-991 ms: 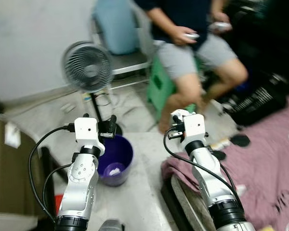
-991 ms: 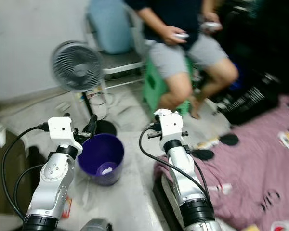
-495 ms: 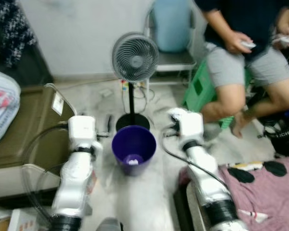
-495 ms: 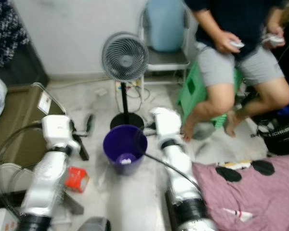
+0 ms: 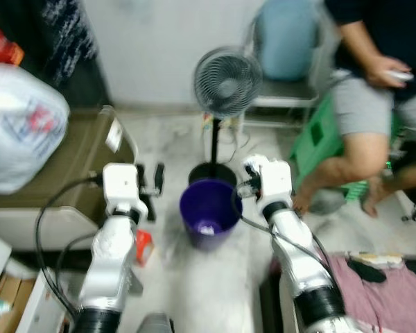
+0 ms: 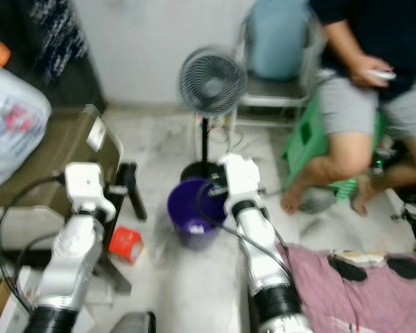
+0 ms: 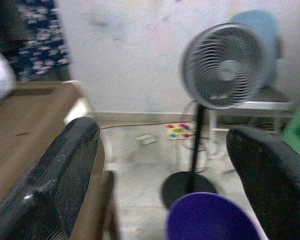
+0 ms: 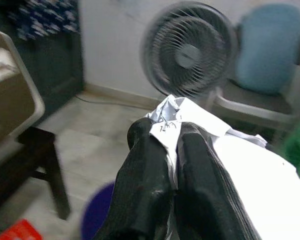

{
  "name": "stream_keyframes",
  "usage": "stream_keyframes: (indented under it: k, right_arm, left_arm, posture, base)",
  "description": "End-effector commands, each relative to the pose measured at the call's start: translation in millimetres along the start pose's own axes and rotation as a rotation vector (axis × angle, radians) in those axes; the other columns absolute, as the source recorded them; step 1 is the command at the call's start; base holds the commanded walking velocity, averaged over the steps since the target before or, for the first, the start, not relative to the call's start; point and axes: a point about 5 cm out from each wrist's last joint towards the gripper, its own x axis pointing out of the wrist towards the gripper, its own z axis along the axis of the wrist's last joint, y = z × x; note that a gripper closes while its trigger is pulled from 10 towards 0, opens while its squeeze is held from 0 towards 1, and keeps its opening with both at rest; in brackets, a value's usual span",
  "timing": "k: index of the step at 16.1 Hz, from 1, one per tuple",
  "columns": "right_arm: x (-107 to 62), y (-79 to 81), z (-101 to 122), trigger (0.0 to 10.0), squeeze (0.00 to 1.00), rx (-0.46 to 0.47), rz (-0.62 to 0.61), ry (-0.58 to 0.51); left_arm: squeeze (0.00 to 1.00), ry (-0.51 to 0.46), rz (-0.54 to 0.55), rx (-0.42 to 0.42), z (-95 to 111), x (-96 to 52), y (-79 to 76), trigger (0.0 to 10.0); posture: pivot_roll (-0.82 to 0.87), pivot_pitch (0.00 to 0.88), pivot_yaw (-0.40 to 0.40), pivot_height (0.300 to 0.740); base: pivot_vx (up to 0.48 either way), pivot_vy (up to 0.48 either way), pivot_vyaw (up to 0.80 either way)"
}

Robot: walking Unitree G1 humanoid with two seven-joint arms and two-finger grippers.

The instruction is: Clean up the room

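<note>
your right gripper (image 8: 172, 150) has its fingers pressed together on a crumpled white paper (image 8: 200, 125); the sheet sticks out past the tips and trails back along the wrist. from the head views that gripper sits at the right rim of the purple bin (image 5: 209, 211), well above its top. whether the paper is over the opening or just beside it, i cannot tell.

your left gripper (image 7: 160, 170) is spread wide, nothing between the fingers (image 7: 65, 165). it is held up left of the bin, apart from it.

bin stands on the pale floor (image 6: 187, 284) between your two arms, upright. a small pale scrap (image 5: 206, 227) lies at the bottom inside.

just behind the bin: a standing fan (image 5: 227, 75), its round black base (image 5: 211, 172) near the bin's far rim.

left of your left arm: a brown case (image 5: 48, 173) with a big white bag (image 5: 21, 128) resting on it. a small red box (image 6: 127, 243) lies on the floor by the left arm, well apart from the bin.

right side: a person seated on a green stool (image 5: 319, 142), hands holding a white controller (image 5: 401, 75). pink blanket (image 6: 360, 291) at the lower right with dark slippers (image 6: 347, 267) on it.

head views are blurred.
</note>
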Motion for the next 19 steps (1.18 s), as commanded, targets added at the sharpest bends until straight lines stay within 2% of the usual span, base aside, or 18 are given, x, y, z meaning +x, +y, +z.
stream_keyframes:
  k: [1, 5, 16, 19]
  right_arm:
    - [0.6, -1.7, 0.9, 10.0, 0.0, -0.007, -0.001, -0.005]
    - [1.4, -2.3, 1.0, 10.0, 0.0, -0.003, -0.004, -0.007]
    - [2.1, -2.7, 2.5, 10.0, 0.0, -0.01, -0.006, -0.018]
    - [2.0, -2.7, 2.1, 10.0, 0.0, -0.01, -0.009, -0.014]
  left_arm:
    - [0.0, -0.002, -0.016, 0.0, 0.9, 0.8, -2.4, 10.0]
    - [0.0, -0.002, -0.022, -0.001, 1.0, 1.7, -3.3, 10.0]
    - [0.0, -0.026, -0.045, -0.006, 3.6, 2.0, -6.5, 10.0]
    - [0.0, -0.026, -0.046, -0.006, 3.5, 1.9, -6.6, 10.0]
  posture:
    - [0.08, 0.0, -0.016, 0.74]
    - [0.08, 0.0, -0.016, 0.74]
    - [0.07, 0.0, -0.017, 0.74]
    - [0.08, 0.0, -0.018, 0.74]
  base:
    - [0.0, 0.0, 0.8]
    - [0.0, 0.0, 0.71]
    - [0.0, 0.0, 0.0]
    - [0.0, 0.0, 0.46]
